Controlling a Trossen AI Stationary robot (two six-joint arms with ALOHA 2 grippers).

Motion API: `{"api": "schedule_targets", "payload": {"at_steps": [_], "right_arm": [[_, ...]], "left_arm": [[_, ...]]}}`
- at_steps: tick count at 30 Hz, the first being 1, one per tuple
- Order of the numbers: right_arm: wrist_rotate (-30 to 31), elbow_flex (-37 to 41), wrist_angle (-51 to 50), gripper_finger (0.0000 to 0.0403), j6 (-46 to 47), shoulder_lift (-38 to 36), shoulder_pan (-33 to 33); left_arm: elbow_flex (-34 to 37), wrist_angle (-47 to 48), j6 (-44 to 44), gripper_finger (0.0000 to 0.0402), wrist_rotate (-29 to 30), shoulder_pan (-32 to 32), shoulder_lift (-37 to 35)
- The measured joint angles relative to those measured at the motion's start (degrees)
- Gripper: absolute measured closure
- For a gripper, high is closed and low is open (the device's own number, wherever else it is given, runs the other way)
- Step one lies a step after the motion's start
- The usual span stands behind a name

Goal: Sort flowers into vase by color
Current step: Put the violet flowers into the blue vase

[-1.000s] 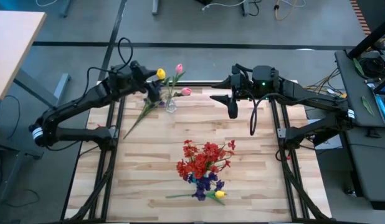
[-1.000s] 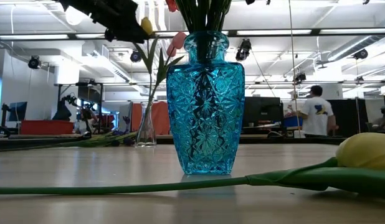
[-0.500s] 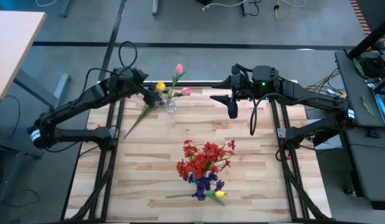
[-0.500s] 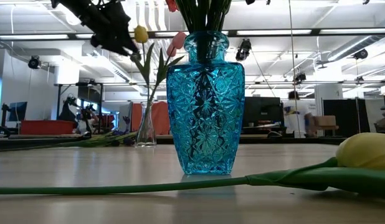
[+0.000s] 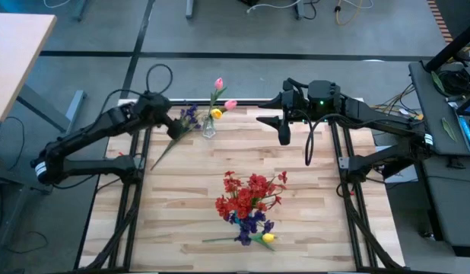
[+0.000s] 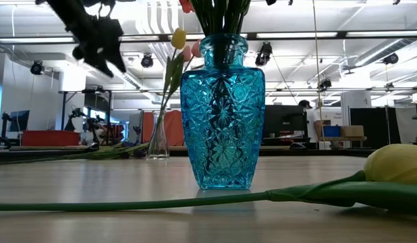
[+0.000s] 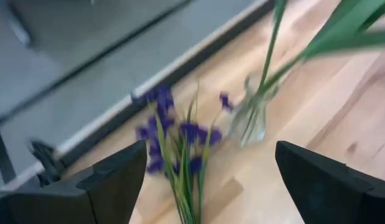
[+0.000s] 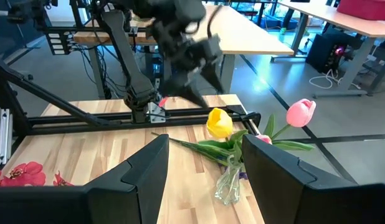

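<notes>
My left gripper [image 5: 173, 124] sits wide open, holding nothing, near the table's [image 5: 311, 228] top-left edge, just left of the small vase [image 5: 209, 129] with the yellow tulip [image 5: 216, 113]. Right gripper [image 5: 283, 134] hovers top center, fingers partly apart, empty. Lots of bare wood between them and the blue vase [image 6: 222, 111].
</notes>
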State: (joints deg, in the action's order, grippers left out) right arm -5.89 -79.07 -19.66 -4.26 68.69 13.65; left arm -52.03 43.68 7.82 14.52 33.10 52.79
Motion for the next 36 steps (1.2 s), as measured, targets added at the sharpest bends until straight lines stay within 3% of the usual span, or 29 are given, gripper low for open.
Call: {"api": "schedule_targets", "payload": {"at_steps": [6, 22, 30, 36], "right_arm": [[0.0, 0.0, 0.0, 0.0206, -0.1, 0.0, 0.0], [0.0, 0.0, -1.1, 0.0206, 0.6, 0.0, 0.0], [-0.1, 0.0, -1.1, 0.0206, 0.8, 0.0, 0.0], [-0.1, 0.0, -1.5, 0.0206, 0.8, 0.0, 0.0]], "left_arm": [[7.8, -1.3, 4.9, 0.0078, 0.8, 0.0, 4.4], [6.4, -3.1, 8.4, 0.0099, 3.5, 0.3, 27.8], [6.4, -3.8, 9.3, 0.0102, 4.4, 2.3, 35.1], [6.4, -4.5, 9.1, 0.0131, 4.5, 3.5, 38.1]]}}
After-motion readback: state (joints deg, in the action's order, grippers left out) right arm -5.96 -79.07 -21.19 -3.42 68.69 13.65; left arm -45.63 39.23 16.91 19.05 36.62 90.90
